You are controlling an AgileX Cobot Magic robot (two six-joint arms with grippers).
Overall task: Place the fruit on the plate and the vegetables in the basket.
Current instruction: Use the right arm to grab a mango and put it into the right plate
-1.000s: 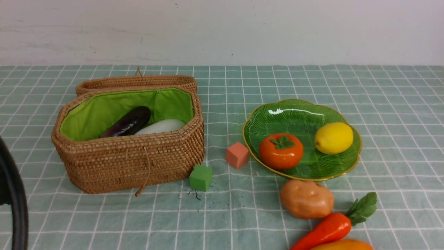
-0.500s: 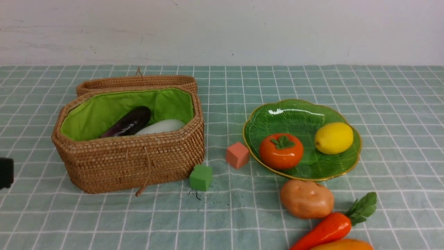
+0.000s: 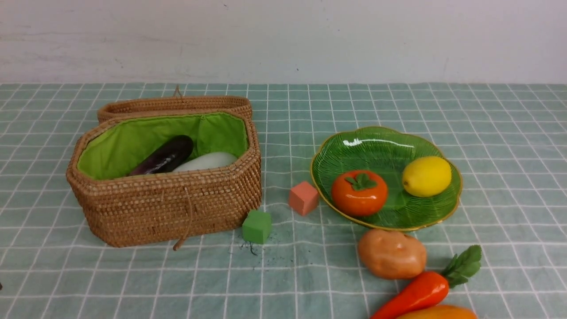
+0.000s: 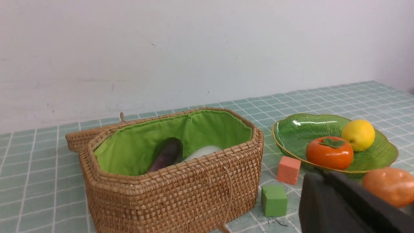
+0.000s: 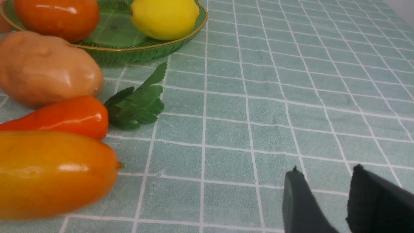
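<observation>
The wicker basket (image 3: pixel 164 208) stands open at the left, with the purple eggplant (image 3: pixel 166 155) and the white radish (image 3: pixel 204 161) inside. On the green plate (image 3: pixel 385 139) lie the persimmon (image 3: pixel 359 192) and the lemon (image 3: pixel 426 176). In front of the plate, on the cloth, lie the potato (image 3: pixel 391 253), the carrot (image 3: pixel 416 292) and the mango (image 3: pixel 436 313), which the frame's edge cuts off. My left gripper (image 4: pixel 326 176) is shut and empty, high, to the near right of the basket. My right gripper (image 5: pixel 326 173) is open over bare cloth, to the right of the mango (image 5: pixel 55 174). Neither gripper shows in the front view.
A pink cube (image 3: pixel 303 197) sits just left of the plate. A green cube (image 3: pixel 256 226) sits by the basket's front right corner. The basket's lid (image 3: pixel 175 105) lies folded back behind it. A white wall closes off the far side of the checked cloth.
My left arm, seen at the front view's left edge a second ago, has pulled back out of that view. The fruit, vegetables and cubes have not moved.
</observation>
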